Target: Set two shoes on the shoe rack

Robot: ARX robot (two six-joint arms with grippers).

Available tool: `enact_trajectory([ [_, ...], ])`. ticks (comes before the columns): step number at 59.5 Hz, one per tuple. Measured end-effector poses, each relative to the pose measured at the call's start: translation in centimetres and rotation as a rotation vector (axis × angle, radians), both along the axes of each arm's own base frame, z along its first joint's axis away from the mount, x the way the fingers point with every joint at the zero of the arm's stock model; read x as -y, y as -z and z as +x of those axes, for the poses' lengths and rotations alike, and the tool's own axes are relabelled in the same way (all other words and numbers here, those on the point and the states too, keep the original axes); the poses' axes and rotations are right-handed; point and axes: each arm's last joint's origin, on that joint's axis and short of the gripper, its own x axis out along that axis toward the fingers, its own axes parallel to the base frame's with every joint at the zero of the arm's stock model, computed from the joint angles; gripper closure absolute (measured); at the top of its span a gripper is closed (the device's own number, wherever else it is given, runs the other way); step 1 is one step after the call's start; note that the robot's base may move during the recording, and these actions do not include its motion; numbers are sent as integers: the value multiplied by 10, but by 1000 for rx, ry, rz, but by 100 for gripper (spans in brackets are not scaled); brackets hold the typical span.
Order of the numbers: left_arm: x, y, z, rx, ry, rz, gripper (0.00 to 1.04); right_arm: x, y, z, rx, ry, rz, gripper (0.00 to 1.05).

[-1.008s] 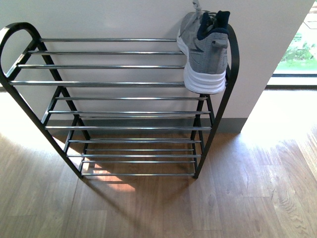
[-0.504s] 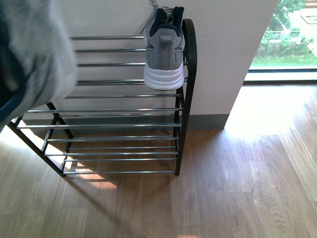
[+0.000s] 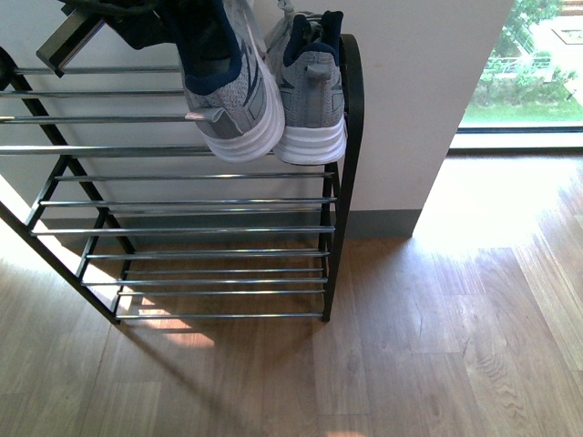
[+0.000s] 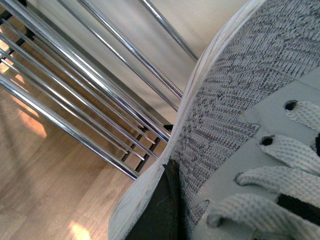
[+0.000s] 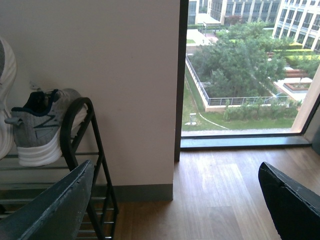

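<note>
One grey sneaker (image 3: 314,91) with a white sole rests on the top tier of the black shoe rack (image 3: 346,137), at its right end, heel toward me; it also shows in the right wrist view (image 5: 37,127). My left gripper (image 3: 146,23) is shut on the second grey sneaker (image 3: 228,86) and holds it tilted over the top tier, right beside the first. In the left wrist view the held sneaker (image 4: 240,100) fills the right half of the frame, with one dark finger (image 4: 157,212) against its side and the rack's rods (image 4: 90,75) behind. My right gripper (image 5: 175,200) is open and empty, away from the rack.
The rack stands against a pale wall (image 3: 428,91) on a wooden floor (image 3: 437,346). A floor-level window (image 3: 528,73) lies to the right of the wall. The lower rack tiers (image 3: 209,264) hold nothing.
The held sneaker has swung from the near left of the front view to over the top tier beside the resting sneaker. Earlier still, the front view shifted right.
</note>
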Motion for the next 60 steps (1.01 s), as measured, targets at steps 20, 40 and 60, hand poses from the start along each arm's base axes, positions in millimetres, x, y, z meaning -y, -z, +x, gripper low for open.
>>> enact_trajectory([
  [20, -33, 7, 13, -132, 2, 44, 103, 0, 0, 0, 0, 0, 0, 9],
  [40, -35, 16, 39, -187, 225, 206, 103, 0, 0, 0, 0, 0, 0, 9],
  [60, -13, 34, 81, -194, 390, 339, 103, 0, 0, 0, 0, 0, 0, 9],
])
